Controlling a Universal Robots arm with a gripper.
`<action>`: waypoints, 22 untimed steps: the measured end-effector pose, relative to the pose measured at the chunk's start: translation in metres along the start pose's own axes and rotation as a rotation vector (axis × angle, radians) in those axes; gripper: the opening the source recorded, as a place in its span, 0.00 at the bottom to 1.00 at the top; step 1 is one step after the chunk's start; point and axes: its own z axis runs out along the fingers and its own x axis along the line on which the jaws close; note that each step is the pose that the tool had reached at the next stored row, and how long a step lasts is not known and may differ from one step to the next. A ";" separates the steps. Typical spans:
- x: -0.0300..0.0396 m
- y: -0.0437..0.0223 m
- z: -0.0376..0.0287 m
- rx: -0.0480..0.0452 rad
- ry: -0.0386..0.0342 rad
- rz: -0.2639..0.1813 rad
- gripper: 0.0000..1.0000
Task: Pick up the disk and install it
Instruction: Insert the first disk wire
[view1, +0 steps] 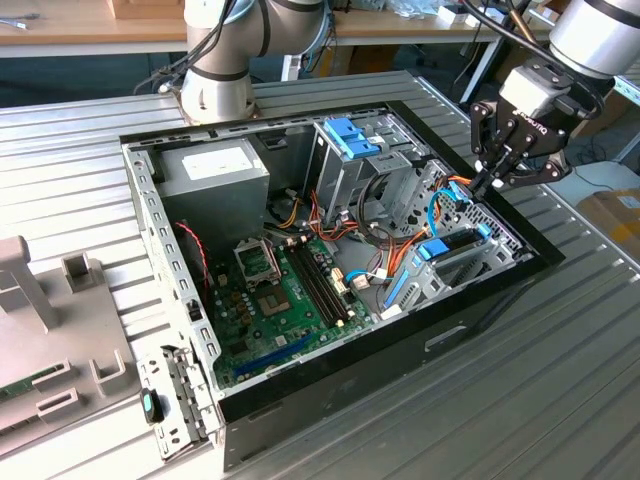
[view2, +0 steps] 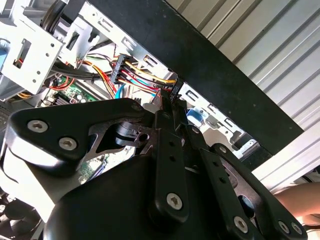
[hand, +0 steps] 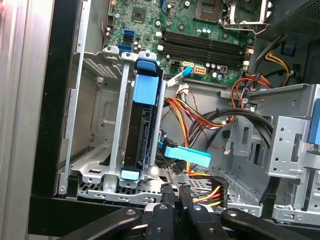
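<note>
The disk (hand: 144, 127) stands on edge in the metal drive cage (hand: 97, 125), a dark body between light-blue rails with a blue tab on its end. In the exterior view the disk (view1: 452, 247) lies in the computer case's corner at that view's right. My gripper (view1: 487, 183) hangs just above that corner, a short way from the disk and not touching it. Its fingers (hand: 167, 195) are pressed close together with a black connector between them. Another black connector with coloured wires (hand: 217, 191) lies right beside the gripper (hand: 176, 192), and the tips of the gripper (view2: 172, 97) reach those wires.
The open case (view1: 330, 330) lies on a ribbed metal table (view1: 520, 400). Inside are a green motherboard (view1: 290, 290), a power supply (view1: 215, 165), an upper cage with a blue latch (view1: 352, 135) and a flat blue cable (hand: 187, 155). A grey fixture (view1: 40, 330) stands at the exterior view's left.
</note>
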 end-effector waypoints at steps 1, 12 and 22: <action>0.0000 0.0000 0.0000 0.0000 0.0000 0.000 0.16; -0.0006 0.0080 -0.0002 0.0001 0.0001 0.002 0.16; 0.0113 0.0155 -0.0009 0.0004 0.0001 0.008 0.16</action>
